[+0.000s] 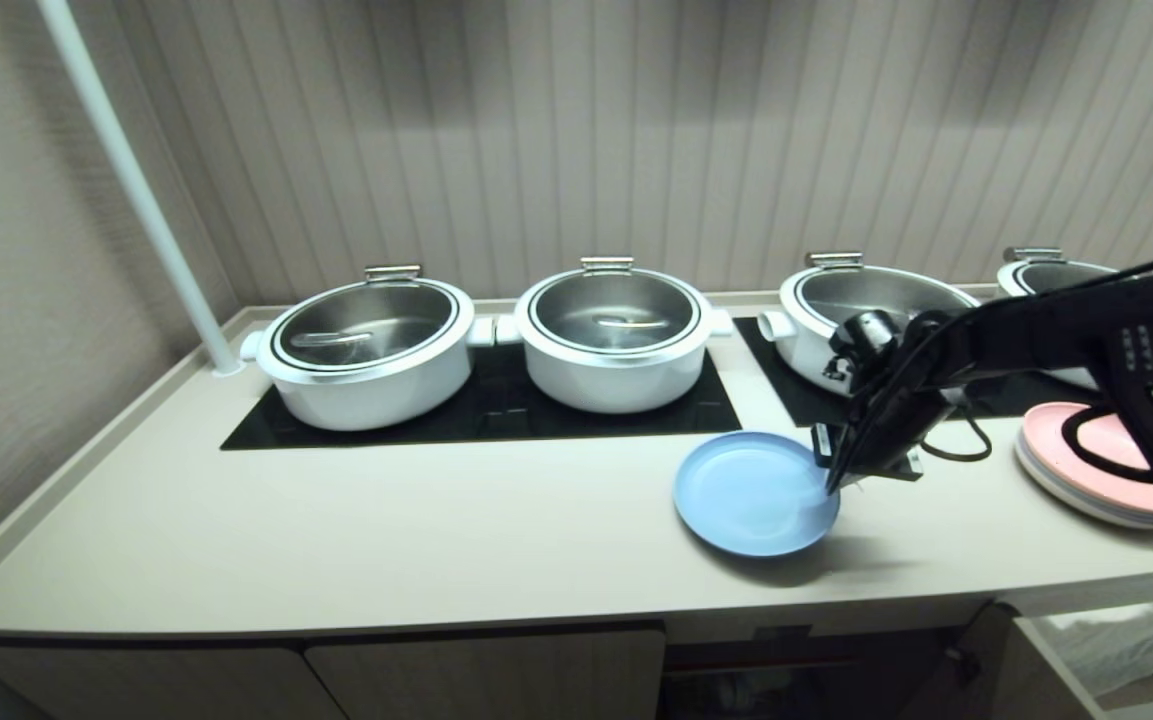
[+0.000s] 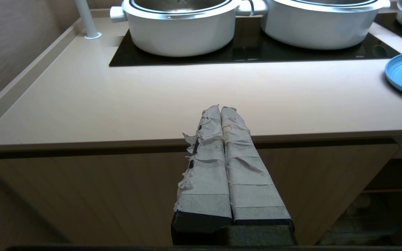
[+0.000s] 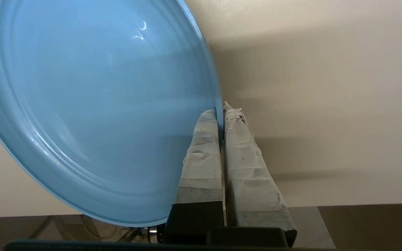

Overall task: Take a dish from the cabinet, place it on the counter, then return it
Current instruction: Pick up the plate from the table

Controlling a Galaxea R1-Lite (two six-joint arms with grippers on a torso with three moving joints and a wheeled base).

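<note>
The dish (image 1: 754, 492) is located on the counter (image 1: 416, 530), in front of the black cooktop panels (image 1: 496, 405) and just left of the right gripper (image 1: 833, 487). The right gripper is clamped on the dish's right-hand rim: in the right wrist view, the taped fingers (image 3: 204, 153) are pressed together with the rim edge pinched between them. A dark shadow is cast beneath the near and right-hand edge, and the dish appears slightly tilted, so it is judged to be partly raised on the gripped side; whether the far edge rests on the counter cannot be determined.

The left gripper (image 2: 221, 108) is parked in front of the counter's front edge, above the level of the countertop, with its taped fingers closed on nothing.

Task status, as judged from this arrangement: the dish is out of the cabinet and at the counter, so removal is complete. Whether the dish is being set down or picked up for return cannot be established. The return to the cabinet is not yet done. A stack of pastel plates (image 1: 1096, 470) lies well to the right and is not involved. Four white lidded pots (image 1: 366, 350) stand on the cooktop panels behind the dish.
</note>
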